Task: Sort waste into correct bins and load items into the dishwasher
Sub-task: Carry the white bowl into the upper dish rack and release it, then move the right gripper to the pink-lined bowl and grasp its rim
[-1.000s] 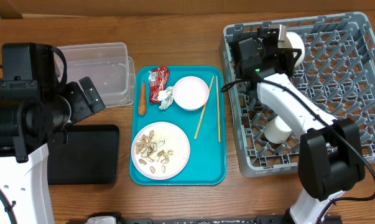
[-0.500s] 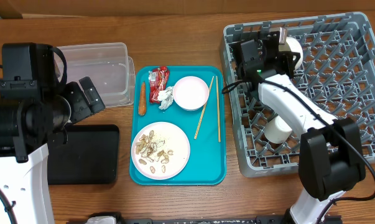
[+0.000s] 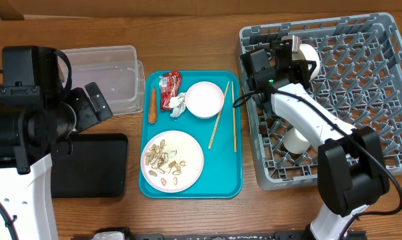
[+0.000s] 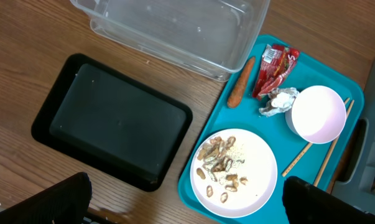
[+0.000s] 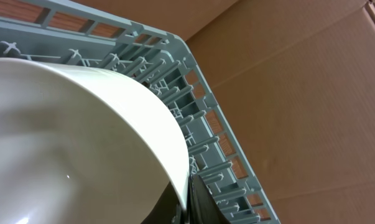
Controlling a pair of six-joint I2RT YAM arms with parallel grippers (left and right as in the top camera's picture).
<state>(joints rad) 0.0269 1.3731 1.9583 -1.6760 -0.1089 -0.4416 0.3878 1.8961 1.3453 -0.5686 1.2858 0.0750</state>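
Right half of the dish rack [image 3: 381, 93] lies open; a white bowl [image 3: 313, 53] and, seemingly, a cup [image 3: 296, 141] crowd its left.

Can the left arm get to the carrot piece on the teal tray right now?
Probably yes. The carrot piece lies uncovered at the teal tray's edge beside the clear tub, and the left gripper is open and empty near it. The right gripper holds a white bowl at the rack.

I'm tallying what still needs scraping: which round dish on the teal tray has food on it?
The plate, strewn with beige scraps; the bowl beside the chopsticks is empty.
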